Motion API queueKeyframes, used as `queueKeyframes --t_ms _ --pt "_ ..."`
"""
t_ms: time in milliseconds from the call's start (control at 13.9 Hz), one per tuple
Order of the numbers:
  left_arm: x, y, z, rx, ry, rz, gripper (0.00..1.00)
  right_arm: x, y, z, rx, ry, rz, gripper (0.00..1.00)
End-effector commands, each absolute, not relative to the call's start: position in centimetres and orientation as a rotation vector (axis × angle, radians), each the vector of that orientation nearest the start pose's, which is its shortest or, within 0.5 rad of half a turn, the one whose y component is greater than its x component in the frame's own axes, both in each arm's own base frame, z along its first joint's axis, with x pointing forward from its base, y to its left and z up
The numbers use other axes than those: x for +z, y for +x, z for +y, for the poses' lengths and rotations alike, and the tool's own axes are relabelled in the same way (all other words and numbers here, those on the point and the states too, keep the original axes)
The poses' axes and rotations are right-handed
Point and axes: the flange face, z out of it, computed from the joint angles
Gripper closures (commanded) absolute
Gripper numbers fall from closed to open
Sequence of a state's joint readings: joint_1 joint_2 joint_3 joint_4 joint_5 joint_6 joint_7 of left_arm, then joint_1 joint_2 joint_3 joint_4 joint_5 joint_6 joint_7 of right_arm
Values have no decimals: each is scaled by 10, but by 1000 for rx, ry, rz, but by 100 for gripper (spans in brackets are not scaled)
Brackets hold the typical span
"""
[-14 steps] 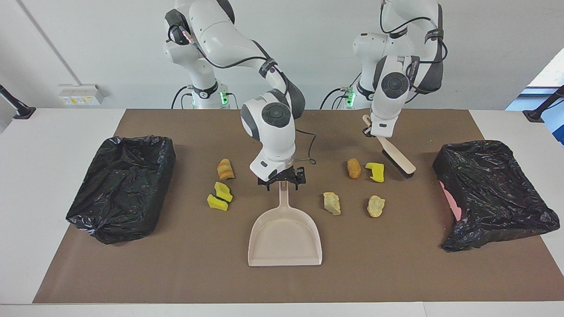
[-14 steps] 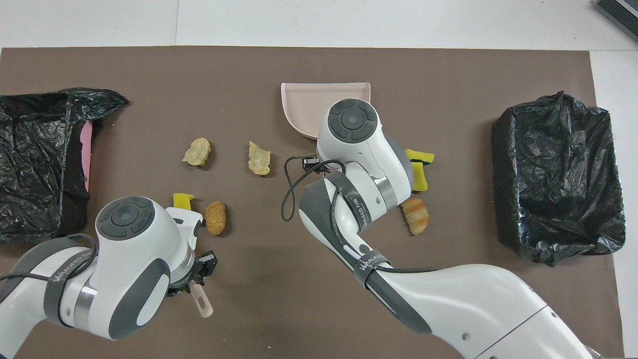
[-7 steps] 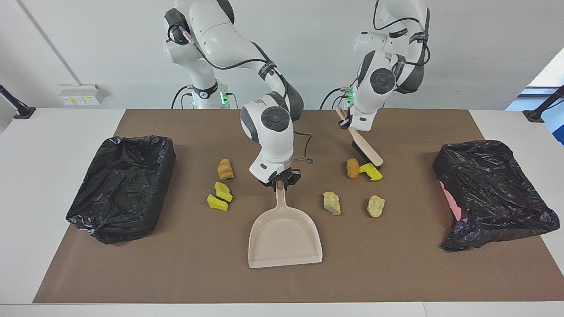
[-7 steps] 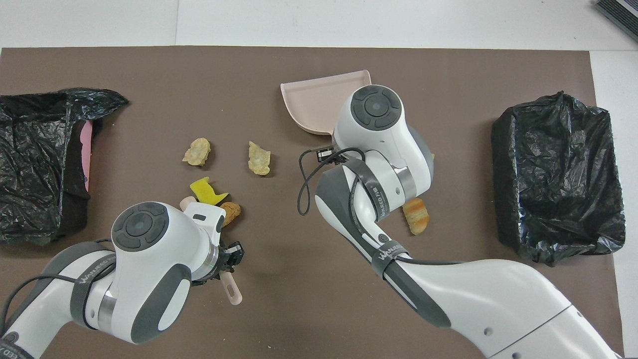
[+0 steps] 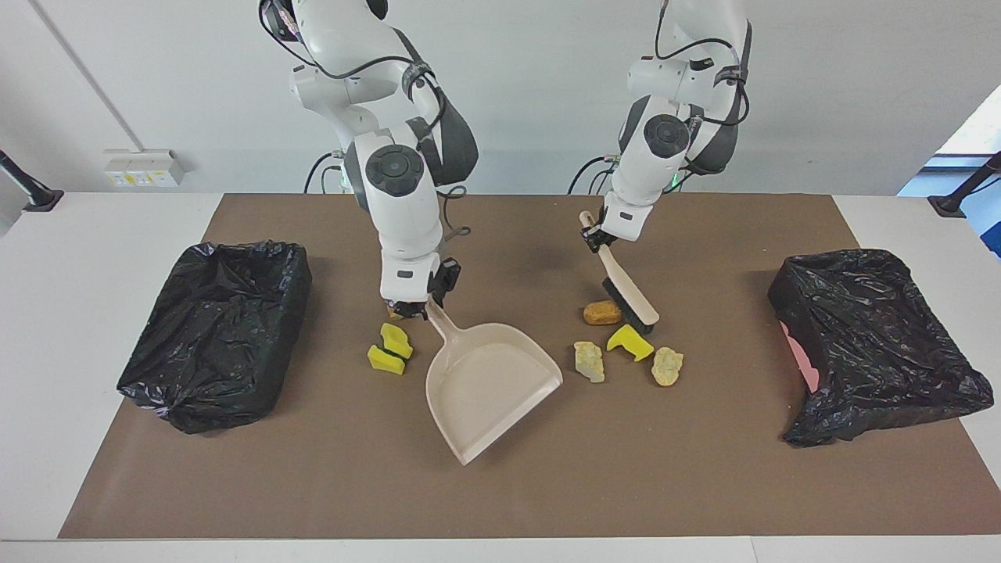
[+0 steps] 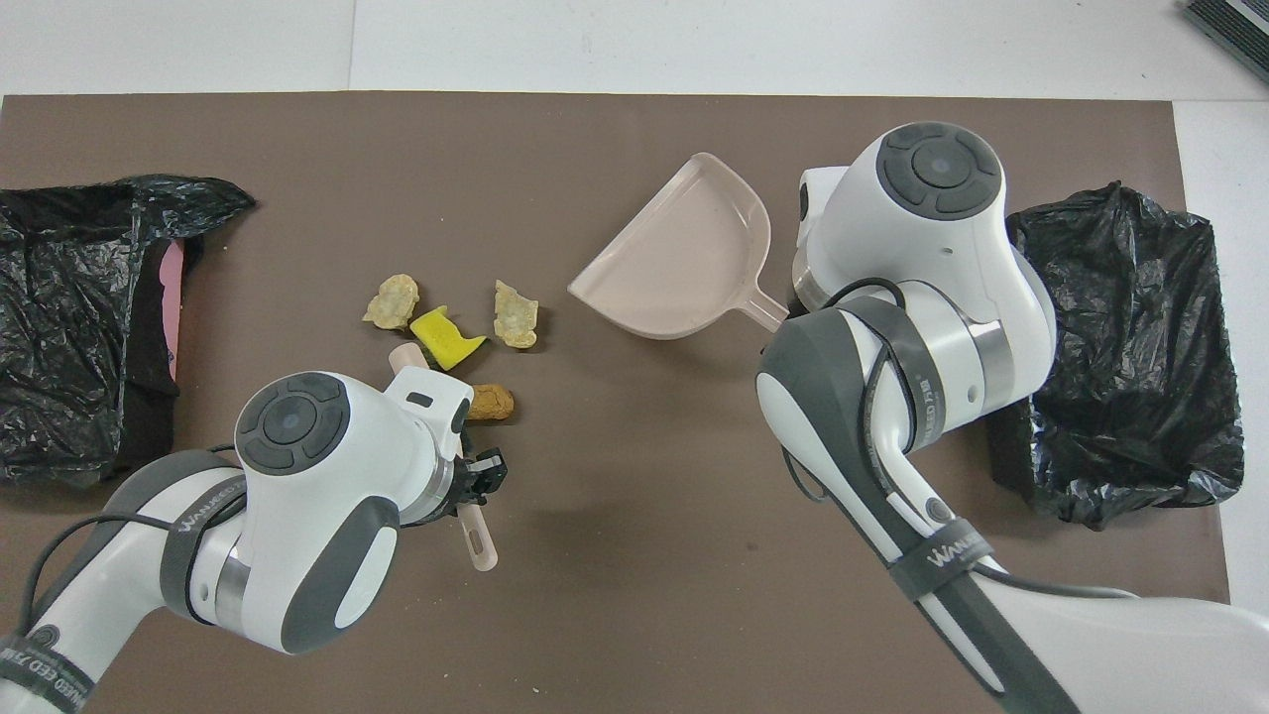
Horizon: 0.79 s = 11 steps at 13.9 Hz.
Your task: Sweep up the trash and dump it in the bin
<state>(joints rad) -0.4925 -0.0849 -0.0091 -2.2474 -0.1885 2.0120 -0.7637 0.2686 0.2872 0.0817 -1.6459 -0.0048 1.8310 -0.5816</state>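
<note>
Four trash bits (image 5: 626, 344) cluster mid-surface beside the brush (image 5: 626, 295), gathered for scooping; yellow sponge chunks (image 5: 391, 349) lie toward the right arm's end. The left end effector (image 5: 594, 236) pinches the brush; the right end effector (image 5: 416, 306) pinches the dustpan (image 5: 489, 383), its mouth angled past the cluster. The dustpan and both bag-lined bins (image 5: 215, 332) (image 5: 868, 344) show no trash.

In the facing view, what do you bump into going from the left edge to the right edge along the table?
Black bin bag → two yellow sponge chunks → beige dustpan → pale tan lump → yellow sponge chunk → second pale tan lump → second black bin bag.
</note>
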Motion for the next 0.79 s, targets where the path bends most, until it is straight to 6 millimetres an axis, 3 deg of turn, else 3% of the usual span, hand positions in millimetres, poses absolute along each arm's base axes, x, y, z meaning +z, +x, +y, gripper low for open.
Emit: queueKeyframes --t_ms 0,144,287,431,503,575,646,718 --pt "416 423 -235 461 -3105 -451 100 423 572 205 185 -2500 -1796 100" --pt "428 425 -216 517 -3075 -384 100 415 566 219 179 -2431 -1913 100" --pt "431 438 -204 392 -3018 -307 100 401 558 237 145 -2387 -1985 100" --pt "428 462 -166 327 -3058 -227 100 384 558 252 91 -2359 -2033 100" --pt "424 472 -148 317 -3078 -170 100 376 552 268 101 -2354 -2038 100" --pt "416 483 -128 301 -3090 -99 100 373 547 276 118 -2450 -1926 100" --pt "409 495 -111 257 -3080 -37 100 370 535 297 142 -2537 -1836 100" --pt "402 503 -104 219 -3065 34 100 361 530 305 164 -2567 -1855 100"
